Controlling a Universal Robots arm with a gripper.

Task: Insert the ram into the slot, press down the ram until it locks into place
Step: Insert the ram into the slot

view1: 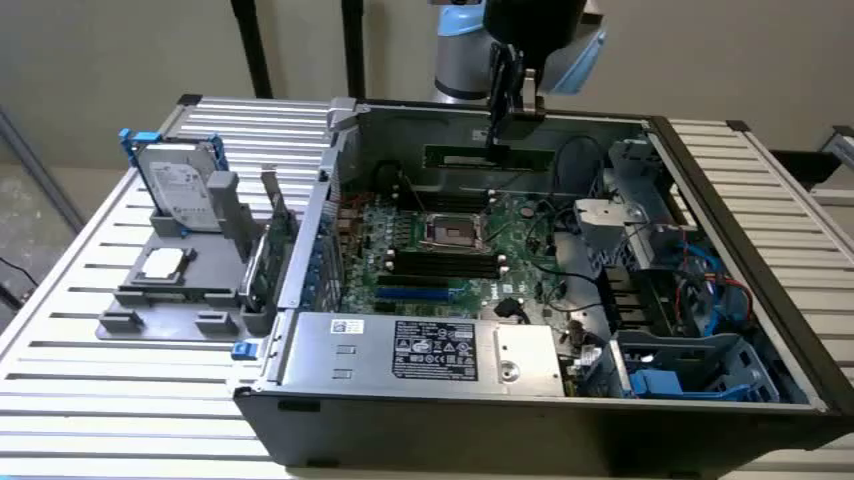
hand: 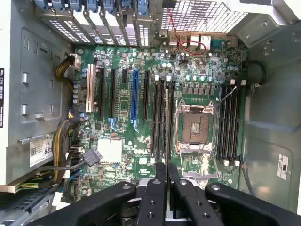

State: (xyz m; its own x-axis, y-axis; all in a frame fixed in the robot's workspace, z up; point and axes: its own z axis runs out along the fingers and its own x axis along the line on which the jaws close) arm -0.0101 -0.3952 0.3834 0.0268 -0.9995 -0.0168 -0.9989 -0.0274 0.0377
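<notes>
My gripper [view1: 499, 138] hangs above the open computer case, shut on the ram [view1: 461, 157], a long green stick held level over the back of the motherboard. In the wrist view the ram [hand: 167, 123] shows edge-on as a thin line running out from between my black fingers [hand: 154, 184]. It lies over the group of parallel black memory slots [hand: 159, 117] beside the silver CPU socket [hand: 195, 127]. A second group of black slots [hand: 229, 120] sits on the socket's other side. In the exterior view the slots [view1: 441, 265] lie well below the ram.
The case walls [view1: 334, 200] ring the motherboard. A silver power supply [view1: 420, 345] fills the front, drive cages with blue parts [view1: 681, 370] stand at the exterior view's right. A hard drive [view1: 180, 185] and fixtures rest on the slatted table at the left.
</notes>
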